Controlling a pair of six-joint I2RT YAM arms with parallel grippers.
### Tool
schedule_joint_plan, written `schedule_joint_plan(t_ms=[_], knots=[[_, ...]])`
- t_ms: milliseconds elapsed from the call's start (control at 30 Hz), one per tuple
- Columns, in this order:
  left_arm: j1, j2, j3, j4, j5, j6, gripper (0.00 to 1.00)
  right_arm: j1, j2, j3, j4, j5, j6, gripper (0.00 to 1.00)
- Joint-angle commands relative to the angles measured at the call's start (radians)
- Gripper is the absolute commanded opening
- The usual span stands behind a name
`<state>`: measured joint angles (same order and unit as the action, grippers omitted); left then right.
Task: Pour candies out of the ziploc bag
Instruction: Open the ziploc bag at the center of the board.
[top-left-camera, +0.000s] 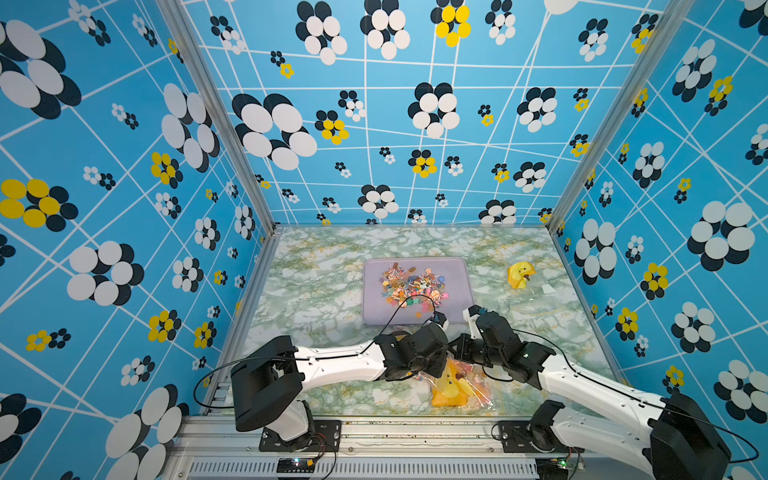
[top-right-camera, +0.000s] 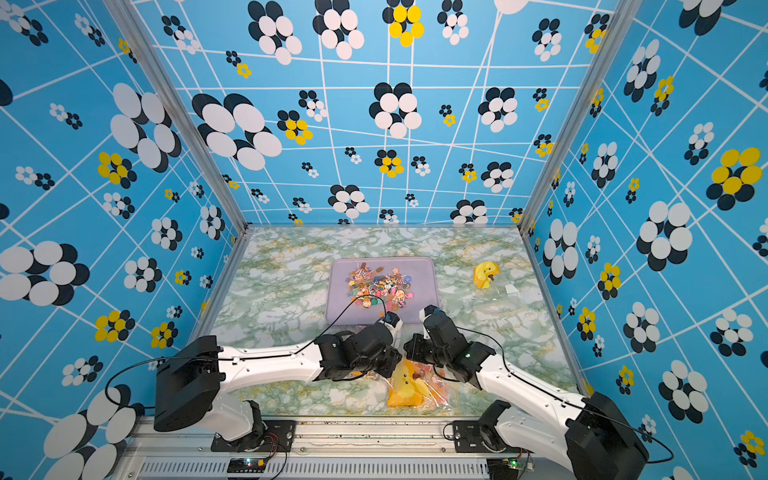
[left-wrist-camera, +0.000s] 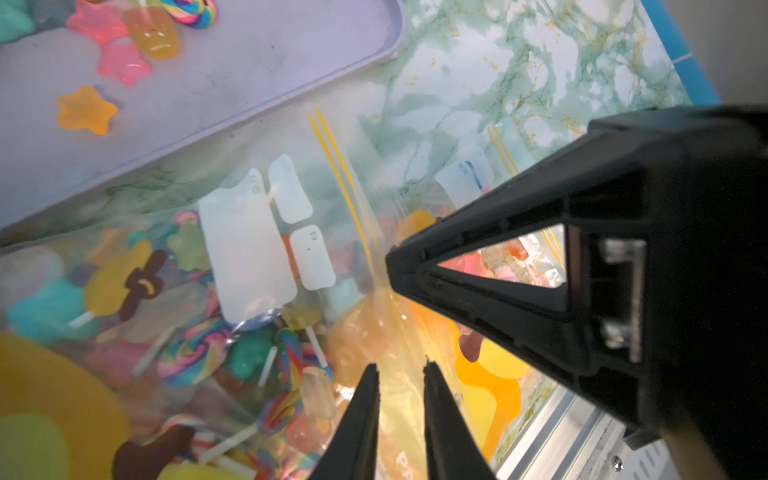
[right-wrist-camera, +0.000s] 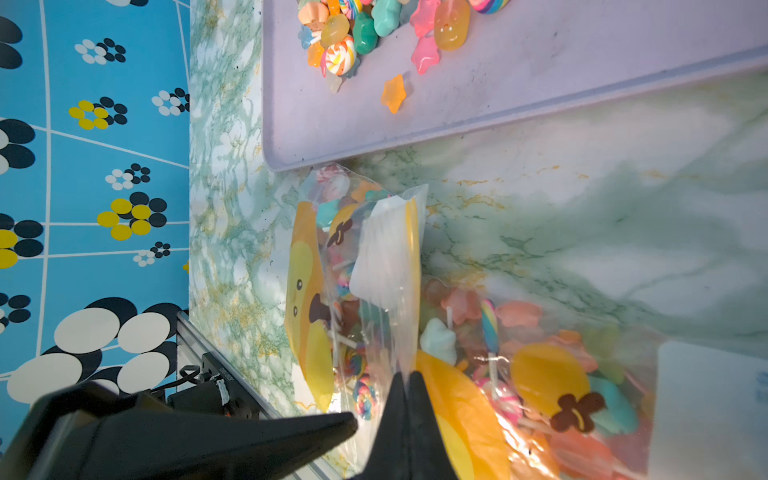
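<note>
The clear ziploc bag (top-left-camera: 455, 388) (top-right-camera: 411, 388) with a yellow duck print lies near the table's front edge, under both wrists. It holds candies (left-wrist-camera: 195, 353) (right-wrist-camera: 540, 374): swirl lollipops, stars and popsicle shapes. My right gripper (right-wrist-camera: 405, 374) is shut on a raised fold of the bag (right-wrist-camera: 386, 257). My left gripper (left-wrist-camera: 401, 365) hangs right beside it over the bag (left-wrist-camera: 249, 249), its jaws a narrow gap apart with film showing between them. More candies (top-left-camera: 411, 284) (top-right-camera: 380, 286) lie heaped on the lilac tray (top-left-camera: 376, 313) (top-right-camera: 338, 311) just beyond.
A second yellow duck-printed item (top-left-camera: 519, 274) (top-right-camera: 485, 274) sits at the back right, with clear film and a white label (top-left-camera: 548, 289) next to it. The aluminium front rail (top-left-camera: 395, 424) runs close in front of the bag. Blue patterned walls enclose three sides.
</note>
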<state>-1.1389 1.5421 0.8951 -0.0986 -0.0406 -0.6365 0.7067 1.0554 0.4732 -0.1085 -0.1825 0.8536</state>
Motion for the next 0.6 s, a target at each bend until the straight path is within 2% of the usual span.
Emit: schedule_joint_plan(t_ms=[0,333,567], knots=[[0.008,-0.011,-0.020,0.035,-0.010,-0.022,0.23,0.005,-0.009,0.028,-0.010,0.002,-0.008,0.00],[0.007,0.043,-0.003,0.104,0.044,-0.045,0.23,0.005,-0.017,0.035,-0.019,0.000,-0.008,0.00],[0.006,0.059,0.007,0.085,0.032,-0.046,0.23,0.005,-0.014,0.048,-0.023,-0.005,-0.013,0.00]])
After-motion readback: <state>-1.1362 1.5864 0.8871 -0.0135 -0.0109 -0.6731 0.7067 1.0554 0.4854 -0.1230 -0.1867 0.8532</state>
